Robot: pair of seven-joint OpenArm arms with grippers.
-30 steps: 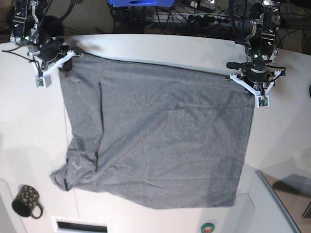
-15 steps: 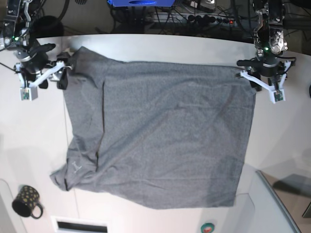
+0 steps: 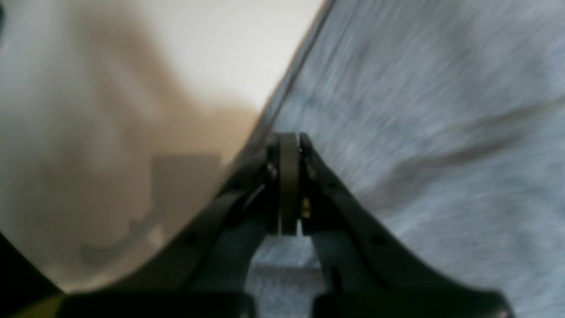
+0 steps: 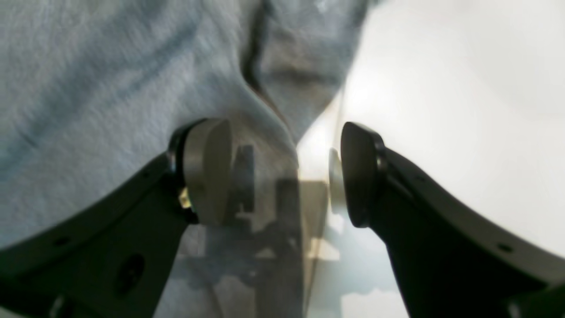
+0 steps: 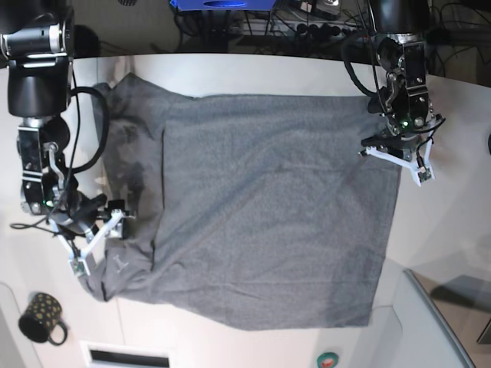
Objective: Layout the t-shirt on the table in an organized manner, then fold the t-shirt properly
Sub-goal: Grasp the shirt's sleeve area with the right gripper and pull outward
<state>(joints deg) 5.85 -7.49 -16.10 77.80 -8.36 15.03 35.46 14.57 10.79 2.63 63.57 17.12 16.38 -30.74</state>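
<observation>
- The t-shirt (image 5: 253,215) lies spread over the middle of the table (image 5: 445,207), grey, mostly flat, with a fold line down its left part and a bunched sleeve near the table's front-left corner.
- The right gripper (image 4: 282,176) has its jaws spread around the cloth edge there; if it closes too shallow, I think the edge can slip out.
- The left gripper (image 3: 289,181) has its jaws pressed together at the shirt's other side edge; whether cloth is between them I cannot tell.
- An uneven pull could wrinkle the flat part.
- A mug (image 5: 40,318) stands near the front-left corner, apart from the shirt.
</observation>
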